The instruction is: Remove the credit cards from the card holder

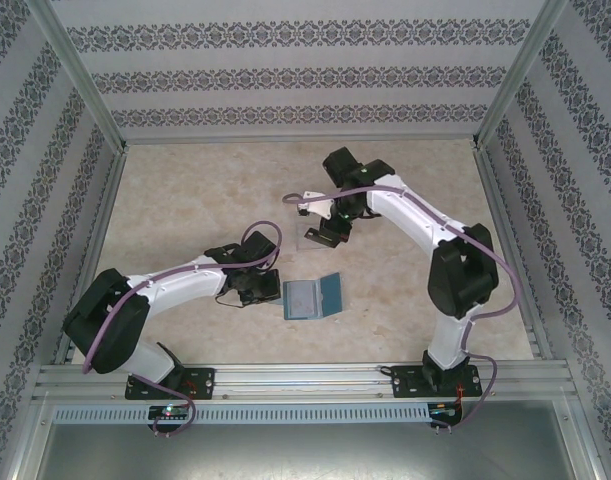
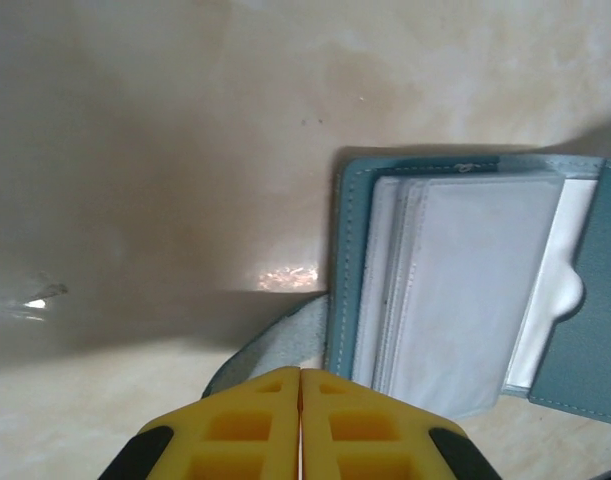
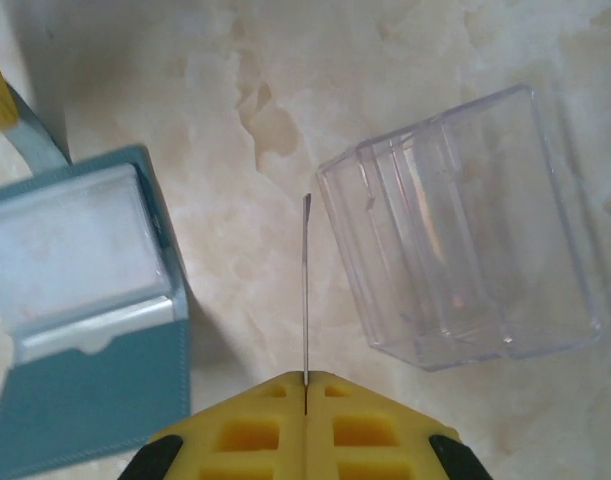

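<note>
Top view: card holder lies open on the tabletop, toward 6 o'clock from the middle of the surface. Left pincer is at its 9 o'clock, close in. Right pincer is at its 12 o'clock, a short way off.

Left wrist view adds detail. Card holder is spread flat, with pale clear sleeves stacked inside the teal cover; I cannot tell what they contain. Its tab curves from the cover's near corner to the tips of the left pincer. The yellow fingers are pressed together with no gap and appear to pinch the tab.

Right wrist view adds the rest. Right pincer is clamped on a credit card, seen edge-on as a thin dark line standing up out of the tips. A clear tray is at the card's 3 o'clock, near but apart from it. Card holder is at its 9 o'clock, with the tab rising toward a yellow finger at the frame edge.

Room: bare tabletop lies between holder and tray. From above, wide open surface runs toward 10 and 12 o'clock. Patterned walls close three sides, and a metal rail runs along the near edge.
</note>
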`<action>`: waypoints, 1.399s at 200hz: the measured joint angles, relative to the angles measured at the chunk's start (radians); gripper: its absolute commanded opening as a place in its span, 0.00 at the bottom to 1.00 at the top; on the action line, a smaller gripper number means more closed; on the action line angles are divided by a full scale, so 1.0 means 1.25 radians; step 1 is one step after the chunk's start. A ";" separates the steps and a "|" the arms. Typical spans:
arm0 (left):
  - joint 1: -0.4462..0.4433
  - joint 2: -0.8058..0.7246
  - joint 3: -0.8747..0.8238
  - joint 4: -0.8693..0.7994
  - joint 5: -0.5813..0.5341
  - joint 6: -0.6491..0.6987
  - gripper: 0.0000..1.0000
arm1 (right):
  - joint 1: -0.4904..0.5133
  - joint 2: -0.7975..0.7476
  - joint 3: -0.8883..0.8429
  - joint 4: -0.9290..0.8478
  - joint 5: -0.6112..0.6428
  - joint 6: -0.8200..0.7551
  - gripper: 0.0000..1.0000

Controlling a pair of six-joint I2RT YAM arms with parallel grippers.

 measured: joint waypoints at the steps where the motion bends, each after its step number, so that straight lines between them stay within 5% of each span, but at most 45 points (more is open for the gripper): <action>1: 0.001 0.000 0.000 0.000 0.000 0.000 0.08 | 0.000 0.004 0.005 -0.003 0.001 -0.004 0.00; 147: 0.041 -0.017 -0.003 -0.009 -0.003 0.000 0.07 | 0.008 0.306 0.434 -0.260 0.078 -0.229 0.00; 280: 0.054 -0.048 -0.019 -0.026 -0.006 0.000 0.07 | 0.018 0.385 0.463 -0.313 0.049 -0.244 0.00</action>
